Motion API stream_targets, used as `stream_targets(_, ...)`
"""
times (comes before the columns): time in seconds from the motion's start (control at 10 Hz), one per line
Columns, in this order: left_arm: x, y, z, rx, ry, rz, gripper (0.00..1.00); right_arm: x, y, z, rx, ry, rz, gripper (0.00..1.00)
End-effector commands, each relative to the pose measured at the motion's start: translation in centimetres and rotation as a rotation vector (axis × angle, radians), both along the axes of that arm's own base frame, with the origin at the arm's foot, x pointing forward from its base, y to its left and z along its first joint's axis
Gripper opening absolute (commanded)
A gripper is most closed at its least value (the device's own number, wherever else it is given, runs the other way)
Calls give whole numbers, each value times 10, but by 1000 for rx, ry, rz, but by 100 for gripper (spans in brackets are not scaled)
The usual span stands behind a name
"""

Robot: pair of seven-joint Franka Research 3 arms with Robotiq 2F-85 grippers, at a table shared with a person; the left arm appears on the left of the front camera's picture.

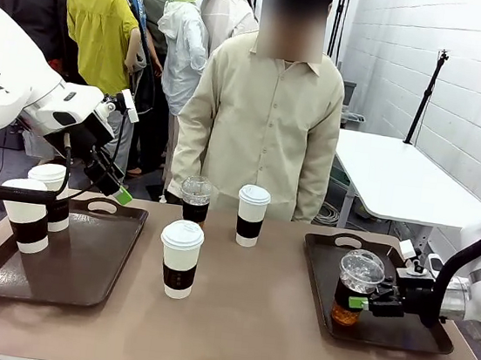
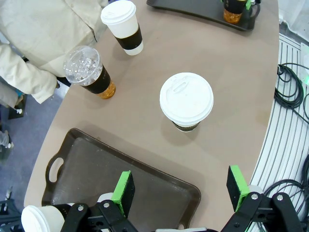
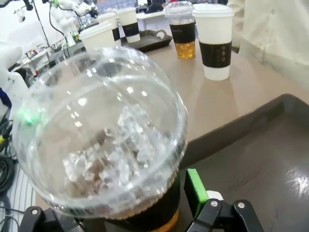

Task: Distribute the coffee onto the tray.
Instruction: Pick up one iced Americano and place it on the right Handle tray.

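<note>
Brown trays are loaded with three cups; three are left mid-frame. Left claw is splayed; right claw is too.

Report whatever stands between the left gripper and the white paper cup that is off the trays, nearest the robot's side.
Nothing visible does. The open left gripper hangs over a corner of the left tray. Between it and the white paper cup lie just the low tray rim and bare table.
</note>
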State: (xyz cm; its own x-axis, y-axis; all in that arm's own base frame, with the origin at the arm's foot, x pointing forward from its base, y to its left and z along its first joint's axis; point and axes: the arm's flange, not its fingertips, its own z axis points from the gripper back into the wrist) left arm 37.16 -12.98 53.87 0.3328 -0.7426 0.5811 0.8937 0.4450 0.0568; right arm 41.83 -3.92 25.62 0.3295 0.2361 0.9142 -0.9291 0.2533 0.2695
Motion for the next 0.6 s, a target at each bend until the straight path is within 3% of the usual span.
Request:
stream_targets(0.0,1,1,0,-11,7,-7,100,-9,-7,3,-39,33,-18,100)
stream_targets(0.5,1,1,0,-11,7,-7,100,-26,-31,6,-76,46,-58,100)
